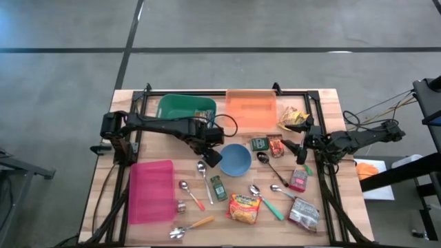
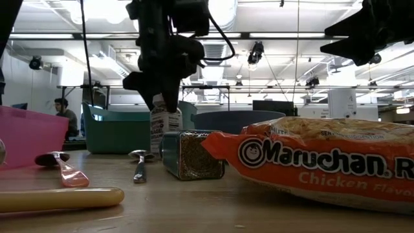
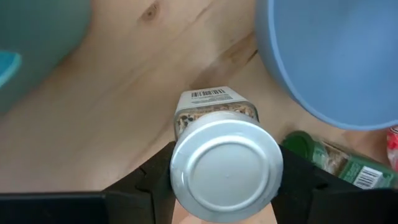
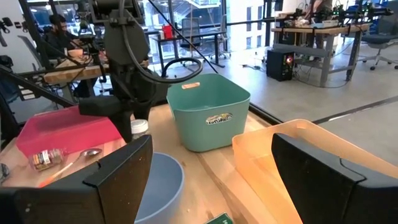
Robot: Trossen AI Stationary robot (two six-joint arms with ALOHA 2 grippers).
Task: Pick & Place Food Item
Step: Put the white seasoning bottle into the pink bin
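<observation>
Between the fingers of the left gripper (image 3: 225,186), an upright spice jar (image 3: 219,158) stands on the table (image 3: 124,112) beside the blue bowl (image 3: 329,56), fingers flanking its lid for lifting; the right gripper (image 1: 303,153) waits open.

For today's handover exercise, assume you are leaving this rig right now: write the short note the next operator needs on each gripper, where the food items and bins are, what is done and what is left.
Left gripper: its jaws sit either side of the silver-lidded spice jar, which stands upright on the wood beside the blue bowl; whether the grip is firm yet I cannot tell.
Right gripper: open, empty, waiting near the table's right side.
Bins: green bin and orange bin at the far edge, pink bin on the left.
Done: the jar has been reached; a packet is in the green bin.
Left: lift the jar and place it. The ramen packet and other packets lie on the table.
</observation>
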